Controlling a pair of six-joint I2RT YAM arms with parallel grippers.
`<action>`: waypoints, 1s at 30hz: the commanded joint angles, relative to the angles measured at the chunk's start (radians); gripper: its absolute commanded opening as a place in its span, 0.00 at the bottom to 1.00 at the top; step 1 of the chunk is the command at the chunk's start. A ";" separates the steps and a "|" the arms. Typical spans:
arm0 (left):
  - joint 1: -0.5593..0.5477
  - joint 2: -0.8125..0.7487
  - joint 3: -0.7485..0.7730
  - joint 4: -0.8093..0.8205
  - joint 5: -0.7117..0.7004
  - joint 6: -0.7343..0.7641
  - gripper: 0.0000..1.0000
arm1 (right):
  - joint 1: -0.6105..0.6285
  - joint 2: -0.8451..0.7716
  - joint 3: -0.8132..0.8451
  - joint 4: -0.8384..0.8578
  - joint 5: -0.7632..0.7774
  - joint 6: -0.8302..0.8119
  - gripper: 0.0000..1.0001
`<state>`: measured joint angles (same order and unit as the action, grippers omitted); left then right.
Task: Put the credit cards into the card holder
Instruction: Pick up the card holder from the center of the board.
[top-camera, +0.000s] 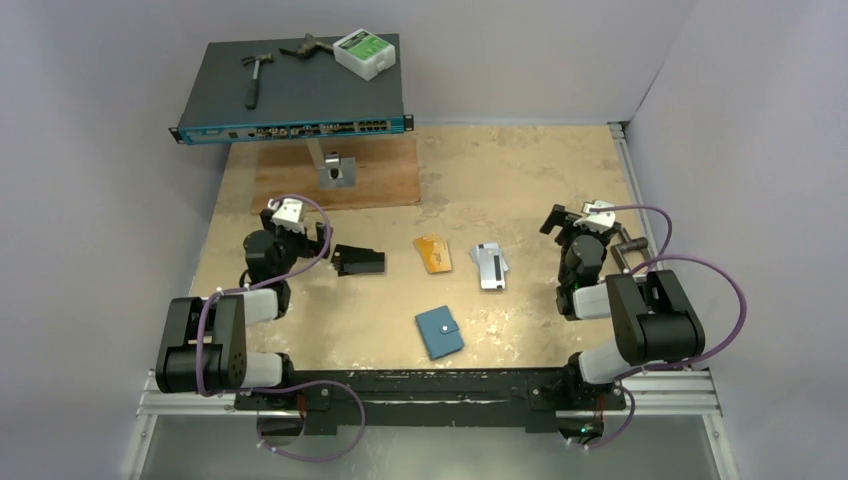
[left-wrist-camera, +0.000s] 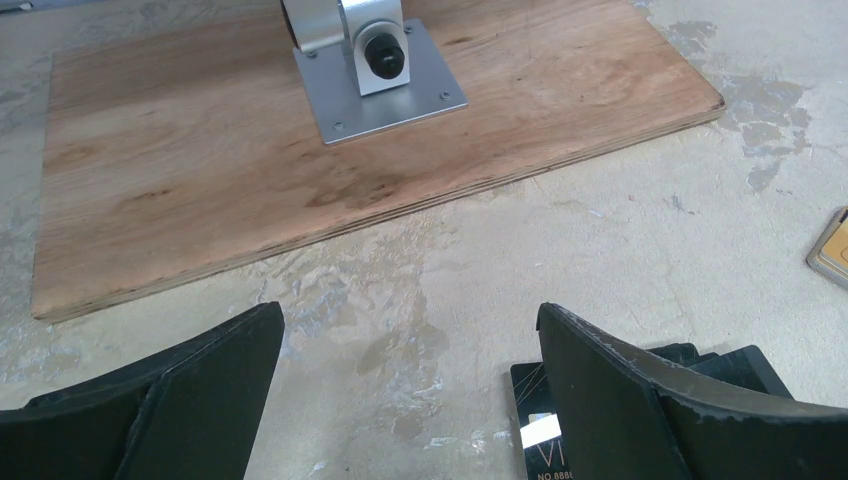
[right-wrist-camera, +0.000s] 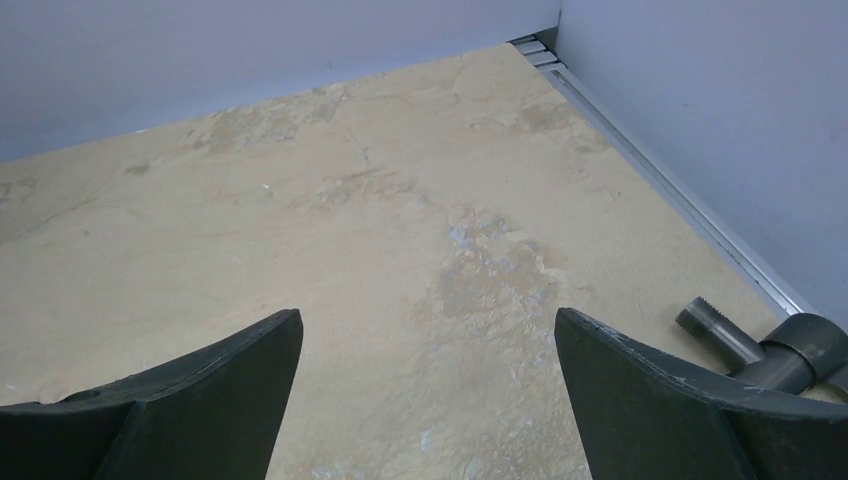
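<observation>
The teal card holder (top-camera: 440, 331) lies shut, white stud up, near the front middle of the table. Orange-gold credit cards (top-camera: 434, 253) and silver-grey cards with a dark stripe (top-camera: 489, 264) lie side by side behind it. An orange card's edge shows in the left wrist view (left-wrist-camera: 832, 250). My left gripper (top-camera: 298, 224) (left-wrist-camera: 410, 320) is open and empty over bare table at the left, pointing at the plywood. My right gripper (top-camera: 576, 220) (right-wrist-camera: 428, 325) is open and empty at the right, well apart from the cards.
A fanned stack of black cards lies just right of the left gripper. Behind it is a plywood board (top-camera: 300, 185) (left-wrist-camera: 250, 180) with a metal mount (top-camera: 336, 170) (left-wrist-camera: 375, 75). A network switch (top-camera: 290, 100) carries a hammer (top-camera: 257, 75). A grey pipe fitting (top-camera: 628, 248) (right-wrist-camera: 770, 350) lies by the right wall.
</observation>
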<state>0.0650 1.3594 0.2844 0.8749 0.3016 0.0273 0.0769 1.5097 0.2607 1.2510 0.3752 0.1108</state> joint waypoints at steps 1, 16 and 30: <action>0.004 -0.005 0.022 0.062 -0.001 -0.002 1.00 | 0.004 -0.028 0.046 0.000 0.008 -0.017 0.99; 0.025 -0.146 0.437 -0.878 0.102 0.120 1.00 | 0.007 -0.206 0.499 -1.068 -0.246 0.473 0.99; -0.113 -0.403 0.521 -1.551 0.260 0.400 1.00 | 0.811 -0.337 0.439 -1.379 0.170 0.526 0.99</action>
<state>0.0547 1.0248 0.7826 -0.4541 0.5396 0.3107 0.7212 1.1961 0.7250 -0.0284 0.3973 0.5472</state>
